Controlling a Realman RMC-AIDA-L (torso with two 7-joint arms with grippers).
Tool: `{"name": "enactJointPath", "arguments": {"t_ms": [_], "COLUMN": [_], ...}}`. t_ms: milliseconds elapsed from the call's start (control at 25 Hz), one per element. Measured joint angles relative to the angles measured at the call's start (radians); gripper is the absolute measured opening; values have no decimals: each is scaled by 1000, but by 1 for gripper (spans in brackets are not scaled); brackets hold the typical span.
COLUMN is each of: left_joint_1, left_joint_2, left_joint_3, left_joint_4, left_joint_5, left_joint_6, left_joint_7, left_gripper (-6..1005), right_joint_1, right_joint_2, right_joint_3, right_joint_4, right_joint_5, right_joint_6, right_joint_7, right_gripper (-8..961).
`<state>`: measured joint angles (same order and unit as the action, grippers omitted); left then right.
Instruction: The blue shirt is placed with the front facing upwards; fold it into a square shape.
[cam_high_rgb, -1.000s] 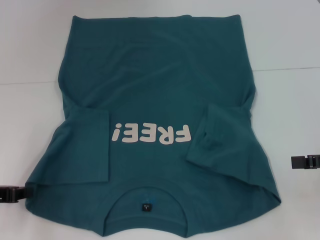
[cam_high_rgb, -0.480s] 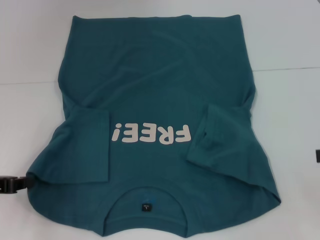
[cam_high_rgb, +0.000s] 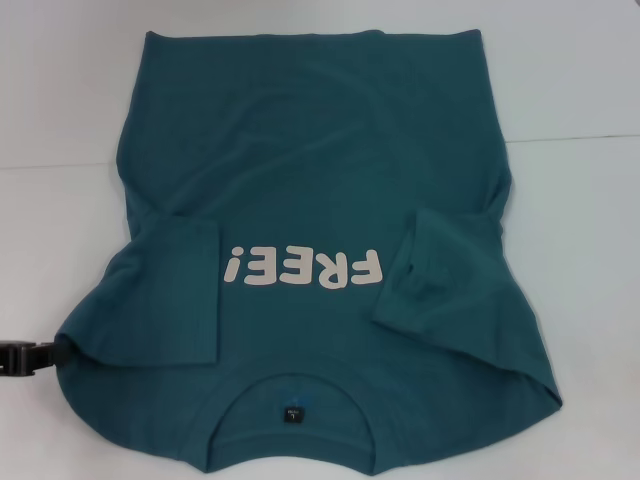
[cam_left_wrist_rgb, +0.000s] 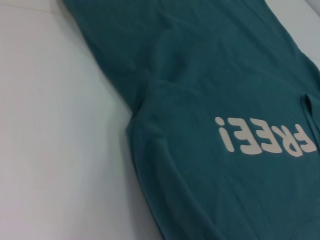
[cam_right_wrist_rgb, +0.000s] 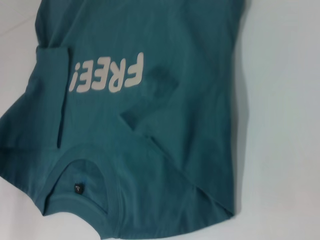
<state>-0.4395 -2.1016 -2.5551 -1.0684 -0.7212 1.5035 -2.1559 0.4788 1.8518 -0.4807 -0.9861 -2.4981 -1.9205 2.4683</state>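
The blue shirt (cam_high_rgb: 320, 150) lies front up on the white table, its collar with a small dark tag (cam_high_rgb: 291, 413) at the near edge and its hem at the far edge. White "FREE!" lettering (cam_high_rgb: 303, 267) crosses the chest. Both sleeves are folded inward over the body, the left sleeve (cam_high_rgb: 175, 290) flat, the right sleeve (cam_high_rgb: 440, 280) slanted. My left gripper (cam_high_rgb: 25, 357) shows as a dark piece at the left border, touching the shirt's near-left shoulder edge. The shirt (cam_left_wrist_rgb: 215, 100) fills the right part of the left wrist view, and the shirt (cam_right_wrist_rgb: 150, 100) fills most of the right wrist view. My right gripper is out of view.
A white tabletop (cam_high_rgb: 580, 250) surrounds the shirt on the left, right and far sides. A faint seam (cam_high_rgb: 580, 137) runs across the table behind the shirt's middle. The shirt's near edge reaches the bottom border of the head view.
My right gripper has drawn back to the right and left the head view. My left gripper has shifted slightly up and in against the shirt's shoulder edge. That edge has lifted and drawn in slightly; the rest of the shirt lies as before.
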Motion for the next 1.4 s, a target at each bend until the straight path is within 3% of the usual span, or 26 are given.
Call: {"name": "enactJointPath", "arguments": {"t_ms": [160,360,600,1400], "left_joint_1": [-3,-7,-8,-18], "left_joint_2": [-6,-7,-8,-9], "left_joint_3": [6,12,12,11], "left_joint_4": [-12,-13,-13,-15], "left_joint_5": [0,0,0,0], "left_joint_6": [4,4,3,12], "left_joint_7": [-5,-10,-10,-12], "left_gripper": [25,25,25,25], "right_joint_1": [7,14,22,56], "right_joint_2": [26,38,70,94], "right_joint_3": [-13,-18,-30,-81], "right_joint_4": [18,70,98,189], "right_joint_5": [-2,-6,-5,-7], "right_joint_6": [25,95,161,263], "right_joint_7": [-21,-36,-56,-82], "right_gripper": [946,946,945,944]}}
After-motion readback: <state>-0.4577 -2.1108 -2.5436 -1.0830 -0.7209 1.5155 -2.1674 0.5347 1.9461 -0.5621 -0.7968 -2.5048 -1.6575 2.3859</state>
